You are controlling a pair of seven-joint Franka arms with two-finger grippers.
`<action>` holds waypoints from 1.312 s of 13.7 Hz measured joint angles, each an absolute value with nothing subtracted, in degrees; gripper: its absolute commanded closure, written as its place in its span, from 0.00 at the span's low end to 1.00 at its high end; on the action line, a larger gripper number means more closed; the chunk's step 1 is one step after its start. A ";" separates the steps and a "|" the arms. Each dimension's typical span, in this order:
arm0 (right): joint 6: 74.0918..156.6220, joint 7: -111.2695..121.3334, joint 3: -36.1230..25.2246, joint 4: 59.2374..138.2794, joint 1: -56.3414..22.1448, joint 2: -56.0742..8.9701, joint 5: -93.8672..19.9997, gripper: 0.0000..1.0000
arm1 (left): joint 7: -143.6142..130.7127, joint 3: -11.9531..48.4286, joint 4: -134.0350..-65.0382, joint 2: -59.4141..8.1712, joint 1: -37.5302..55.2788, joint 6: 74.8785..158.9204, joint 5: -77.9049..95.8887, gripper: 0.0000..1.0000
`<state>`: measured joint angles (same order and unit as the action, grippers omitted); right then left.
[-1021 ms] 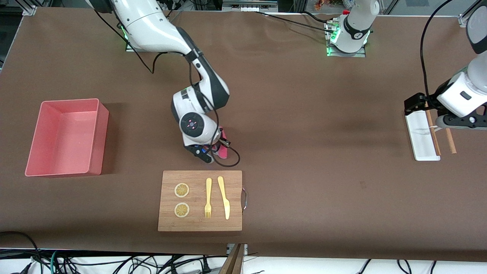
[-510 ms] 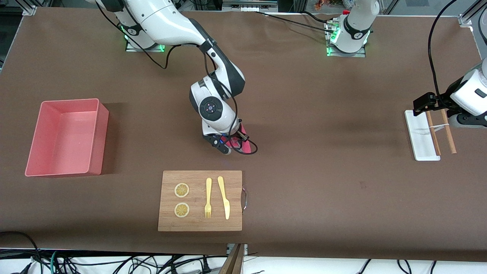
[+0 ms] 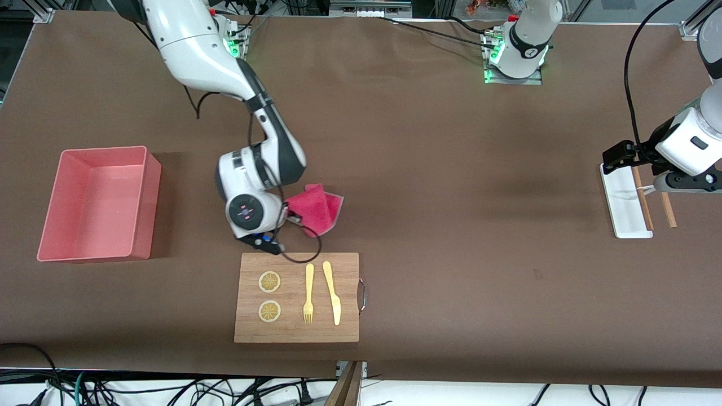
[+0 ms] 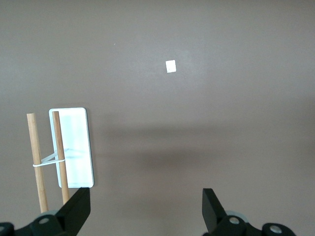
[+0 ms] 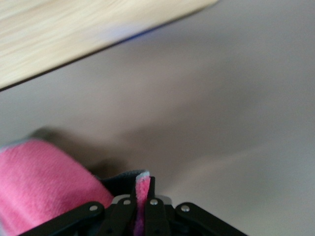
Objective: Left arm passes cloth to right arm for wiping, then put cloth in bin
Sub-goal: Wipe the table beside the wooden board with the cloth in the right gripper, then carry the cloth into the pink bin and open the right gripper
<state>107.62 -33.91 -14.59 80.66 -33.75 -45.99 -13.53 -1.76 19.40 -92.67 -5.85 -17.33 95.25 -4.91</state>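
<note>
While fuzzy, the crumpled cloth fills the right pincer.

Even overhead light, soft shadows.
Front view sharp; bin casts a faint shadow. Right wrist view blurred: board out of focus, cloth soft.

A brown table is filling the frame. A pink bin is sitting at mid-left, a wooden board at lower centre, and a white tray at the right edge. The crimson cloth is trailing on it just above the board.
</note>
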 measured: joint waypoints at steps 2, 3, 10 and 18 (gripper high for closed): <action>104.96 -25.71 -19.72 80.66 -33.82 -45.89 -13.40 1.00 | -1.86 19.68 -92.66 -5.85 -17.22 95.25 -4.91 0.00; 103.74 -21.59 -22.13 80.66 -33.81 -45.87 -13.41 1.00 | -1.88 19.70 -92.65 -5.85 -17.20 95.25 -4.81 0.00; 88.36 -14.29 -29.47 78.73 -34.17 -34.83 -13.32 1.00 | -1.96 19.60 -91.97 -5.99 -17.33 95.25 -4.63 0.00; 76.96 13.92 -45.36 79.04 -31.97 -24.92 -7.13 1.00 | -2.01 19.51 -91.94 -6.73 -17.49 95.24 -4.63 0.00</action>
